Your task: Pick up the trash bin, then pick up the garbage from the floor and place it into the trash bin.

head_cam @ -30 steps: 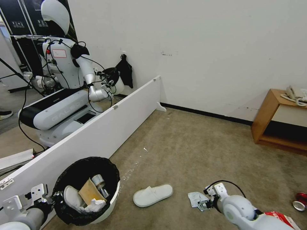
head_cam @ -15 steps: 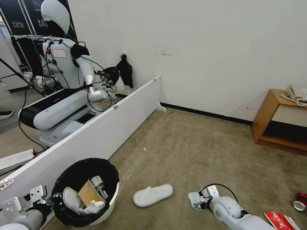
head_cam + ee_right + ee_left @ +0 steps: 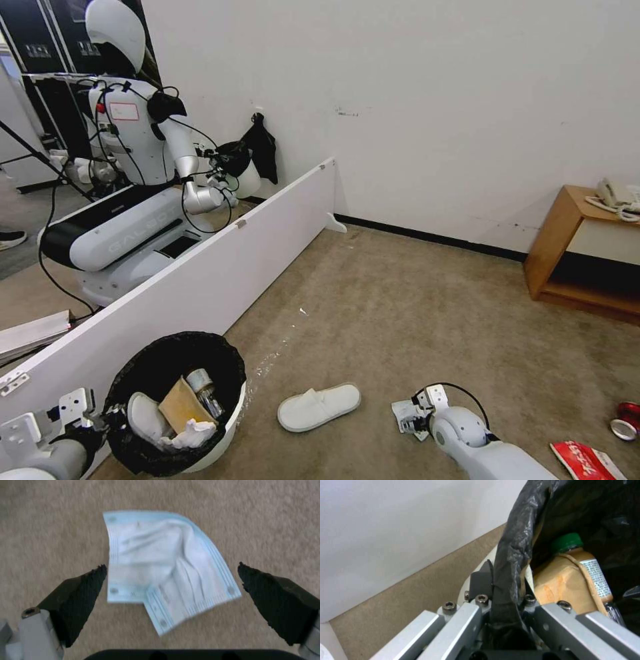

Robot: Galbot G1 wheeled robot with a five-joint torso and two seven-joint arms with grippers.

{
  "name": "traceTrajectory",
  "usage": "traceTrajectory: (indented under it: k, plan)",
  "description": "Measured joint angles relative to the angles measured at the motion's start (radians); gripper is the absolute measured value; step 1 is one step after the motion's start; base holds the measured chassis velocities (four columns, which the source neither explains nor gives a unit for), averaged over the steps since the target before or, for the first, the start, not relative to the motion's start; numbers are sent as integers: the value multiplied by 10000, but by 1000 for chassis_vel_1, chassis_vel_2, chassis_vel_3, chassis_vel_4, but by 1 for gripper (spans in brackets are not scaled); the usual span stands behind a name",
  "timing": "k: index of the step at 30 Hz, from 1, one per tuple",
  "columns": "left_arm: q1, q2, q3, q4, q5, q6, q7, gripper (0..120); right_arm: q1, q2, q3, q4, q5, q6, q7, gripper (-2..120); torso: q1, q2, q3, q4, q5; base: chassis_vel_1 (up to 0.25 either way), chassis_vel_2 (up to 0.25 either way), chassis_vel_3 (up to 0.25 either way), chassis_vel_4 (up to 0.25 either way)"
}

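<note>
The trash bin [image 3: 225, 433], white with a black bag over its rim, hangs at the lower left, and my left gripper [image 3: 110, 417] is shut on its rim. The left wrist view shows my left gripper [image 3: 501, 597] pinching the bag's folded edge. Garbage in the bin: a white slipper [image 3: 143, 413], a cardboard scrap [image 3: 179, 403], a green-capped bottle [image 3: 570, 542] and a tissue [image 3: 190, 433]. My right gripper [image 3: 409, 421] hovers open just over a pale blue-white sheet [image 3: 160, 560] on the carpet, one finger on each side. Another slipper [image 3: 319, 405] lies between the bin and the sheet.
A red packet [image 3: 587, 460] and a red can [image 3: 627, 421] lie at the lower right. A long white board [image 3: 200, 280] runs along the left, with another robot [image 3: 133, 167] behind it. A wooden shelf [image 3: 573, 247] stands against the right wall.
My right gripper has moved left and lowered over the pale sheet. The bin in my left gripper has drifted slightly down and left.
</note>
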Motion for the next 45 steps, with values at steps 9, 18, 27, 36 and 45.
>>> traceTrajectory:
  k: [9, 18, 27, 36, 45]
  plan:
    - [-26, 40, 17, 30, -33, 0, -7, 1, 264, 648, -8, -685, -291, 166, -123, 100, -1, 0, 0, 0, 0, 0, 0, 0, 0]
    - [-7, 41, 2, 60, -33, 0, -9, 1, 322, 1196, 4, -1458, -762, 459, -343, 88, 0, 0, 0, 1, 1, 0, 0, 0, 0]
    - [-37, 35, 28, 129, -25, 0, -12, 1, 318, 1266, 317, -2007, -1235, 784, -567, 55, -3, 4, -3, 11, 5, 0, 0, 0, 0]
    - [-77, 26, 121, 192, 34, 0, -4, 1, 306, 1044, 703, -2410, -1562, 918, -618, 28, -3, 3, -2, 3, 4, 0, 0, 0, 0]
    - [-112, 34, 126, 279, 87, 0, -8, 1, 63, 813, 758, -2294, -1615, 933, -510, 8, -2, 1, -1, -2, -10, 0, 0, 0, 0]
